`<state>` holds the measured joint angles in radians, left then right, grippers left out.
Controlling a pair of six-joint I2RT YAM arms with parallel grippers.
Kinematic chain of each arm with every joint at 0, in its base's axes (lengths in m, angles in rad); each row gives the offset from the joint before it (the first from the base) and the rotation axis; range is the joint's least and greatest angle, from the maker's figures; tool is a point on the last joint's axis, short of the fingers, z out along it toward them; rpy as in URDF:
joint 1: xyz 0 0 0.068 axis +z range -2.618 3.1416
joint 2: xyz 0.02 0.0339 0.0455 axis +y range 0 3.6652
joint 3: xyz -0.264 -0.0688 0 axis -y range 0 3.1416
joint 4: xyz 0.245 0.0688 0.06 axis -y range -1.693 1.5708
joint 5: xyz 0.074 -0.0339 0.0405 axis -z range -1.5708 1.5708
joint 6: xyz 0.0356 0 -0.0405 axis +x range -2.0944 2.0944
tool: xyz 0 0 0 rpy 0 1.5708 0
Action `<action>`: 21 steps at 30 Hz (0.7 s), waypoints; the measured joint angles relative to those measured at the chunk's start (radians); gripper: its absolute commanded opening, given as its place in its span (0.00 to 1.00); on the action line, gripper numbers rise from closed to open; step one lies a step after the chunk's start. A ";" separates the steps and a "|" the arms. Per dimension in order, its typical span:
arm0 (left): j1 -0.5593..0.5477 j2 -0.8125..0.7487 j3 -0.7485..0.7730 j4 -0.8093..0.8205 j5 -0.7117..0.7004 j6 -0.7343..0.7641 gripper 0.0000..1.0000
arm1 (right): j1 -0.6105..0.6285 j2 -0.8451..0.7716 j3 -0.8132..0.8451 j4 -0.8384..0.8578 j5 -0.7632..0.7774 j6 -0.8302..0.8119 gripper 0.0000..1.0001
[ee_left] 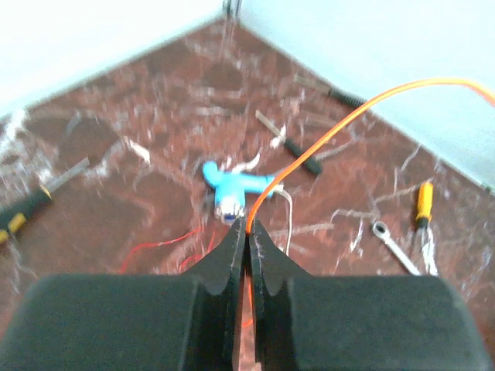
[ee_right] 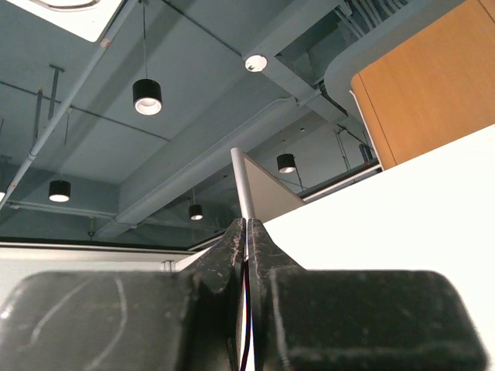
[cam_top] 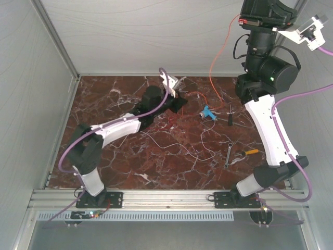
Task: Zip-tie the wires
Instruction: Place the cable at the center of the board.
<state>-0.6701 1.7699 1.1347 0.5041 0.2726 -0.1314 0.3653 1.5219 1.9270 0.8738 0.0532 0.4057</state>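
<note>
My left gripper (cam_top: pixel 180 100) is low over the back middle of the marble table and shut on a thin orange-red wire (ee_left: pixel 340 124), pinched at the fingertips (ee_left: pixel 247 229). The wire (cam_top: pixel 212 67) rises in a long arc to my right gripper (cam_top: pixel 241 21), which is raised high at the back right. In the right wrist view that gripper (ee_right: pixel 249 224) points at the ceiling, shut on thin strands that run between its fingers. More thin red wires (ee_left: pixel 158 246) and a white wire (cam_top: pixel 174 146) lie loose on the table.
A blue tool (cam_top: pixel 209 111) lies right of the left gripper and also shows in the left wrist view (ee_left: pixel 226 190). A black screwdriver (cam_top: pixel 230 115), a wrench (cam_top: pixel 228 154) and a yellow-handled screwdriver (cam_top: pixel 250 152) lie at the right. White walls enclose the table.
</note>
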 measured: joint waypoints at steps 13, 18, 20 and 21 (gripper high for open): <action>0.082 -0.092 0.361 -0.181 0.029 0.015 0.00 | -0.025 -0.100 -0.126 0.015 0.026 0.000 0.00; 0.148 -0.092 0.491 -0.220 0.051 0.000 0.00 | -0.033 -0.137 -0.185 0.023 0.039 0.001 0.00; 0.158 -0.094 0.536 -0.233 0.055 0.015 0.00 | -0.035 -0.152 -0.216 0.024 0.047 0.002 0.00; 0.157 -0.097 0.552 -0.241 0.056 0.029 0.00 | -0.036 -0.163 -0.237 0.023 0.053 0.003 0.00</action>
<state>-0.5129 1.6726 1.6863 0.2634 0.3286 -0.1028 0.3294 1.3594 1.6905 0.8970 0.1066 0.4091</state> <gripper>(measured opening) 0.006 0.002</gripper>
